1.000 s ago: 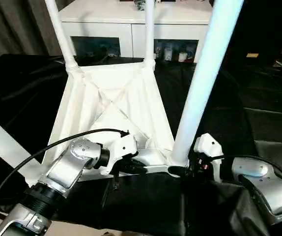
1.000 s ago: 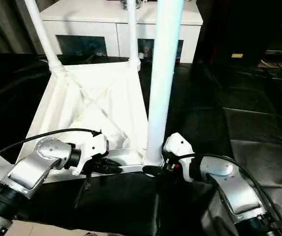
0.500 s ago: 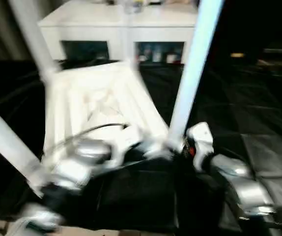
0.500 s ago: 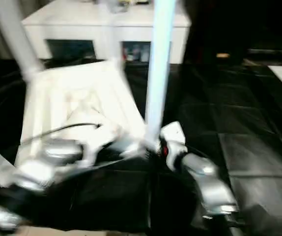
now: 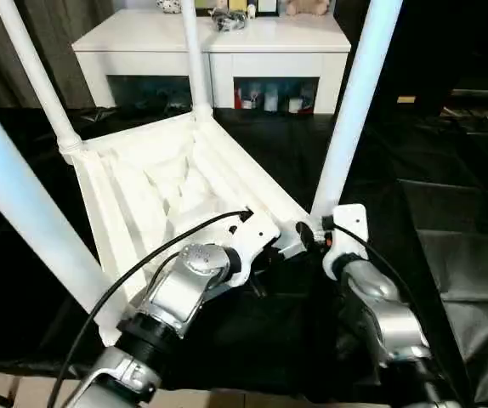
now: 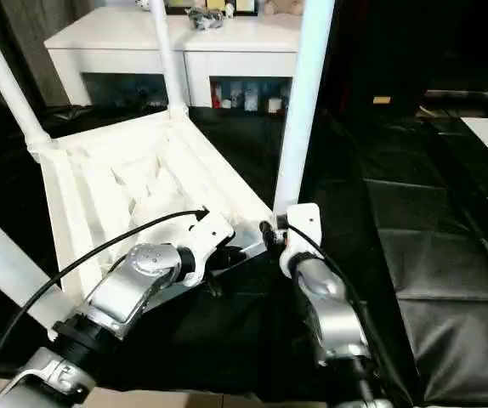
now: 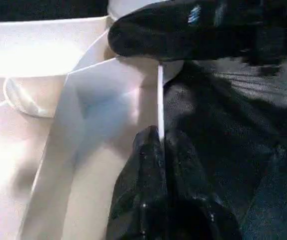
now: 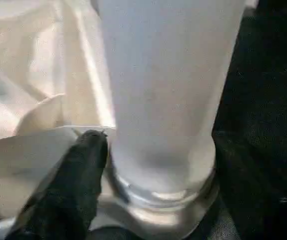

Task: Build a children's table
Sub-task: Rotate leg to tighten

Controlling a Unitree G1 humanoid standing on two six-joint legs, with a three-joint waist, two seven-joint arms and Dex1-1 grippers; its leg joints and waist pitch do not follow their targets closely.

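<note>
The left gripper point(image 7: 158, 150) is pinched onto the rim of the white ribbed plastic tabletop point(image 5: 155, 183). One finger point(image 8: 78, 175) of the right gripper point(image 5: 312, 238) touches the base of the white tapered tube leg point(image 8: 168, 90); its other finger is hidden, so its grip is unclear.

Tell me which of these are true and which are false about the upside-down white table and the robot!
1. The tabletop lies upside down, ribs showing. True.
2. Only two legs are fitted. False: four legs stand in the corner sockets.
3. The left gripper pinches the tabletop's thin edge. True.
4. The right gripper is far from any leg. False: it sits at the base of the near right leg.
5. A white cabinet stands behind. True.
</note>
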